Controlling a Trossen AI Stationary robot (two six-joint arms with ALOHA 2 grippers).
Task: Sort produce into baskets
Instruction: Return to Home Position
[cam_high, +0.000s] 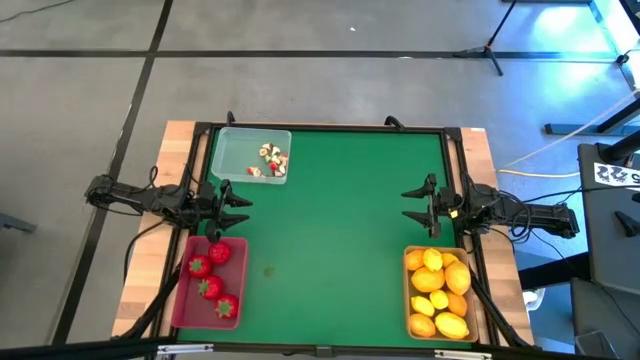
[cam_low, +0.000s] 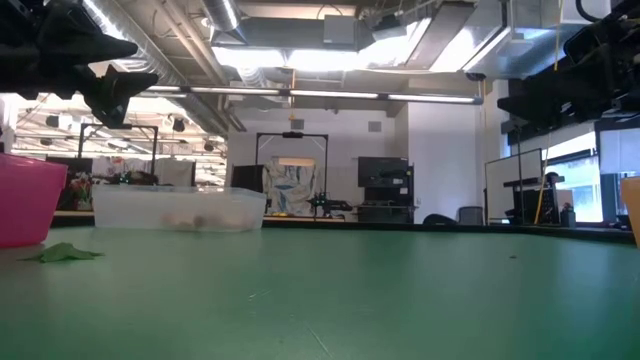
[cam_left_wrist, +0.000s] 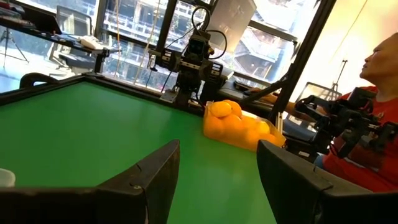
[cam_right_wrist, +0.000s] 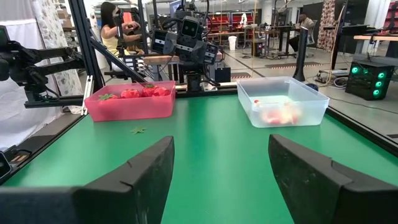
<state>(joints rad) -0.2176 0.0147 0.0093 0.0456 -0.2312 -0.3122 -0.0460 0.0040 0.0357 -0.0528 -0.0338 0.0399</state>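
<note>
Everything looks sorted, so what remains is parking the arms. The left gripper hangs at 9 o'clock over the mat, fingers apart and empty. It is just beside the red bin at 7 o'clock, which holds strawberries. It should draw straight back so that neither finger clips that rim. The right gripper, at 3 o'clock, is likewise spread and empty, near the tan bin of lemons at 5 o'clock, and it needs the same care. The clear bin at 11 o'clock holds the white-and-red bits.

The mat is green and smooth on a wooden top. A small green leaf lies loose beside the red bin. Around the table are a grey floor with dark tape lines, a tripod at 1 o'clock, and a person in red beyond the right arm's side.
</note>
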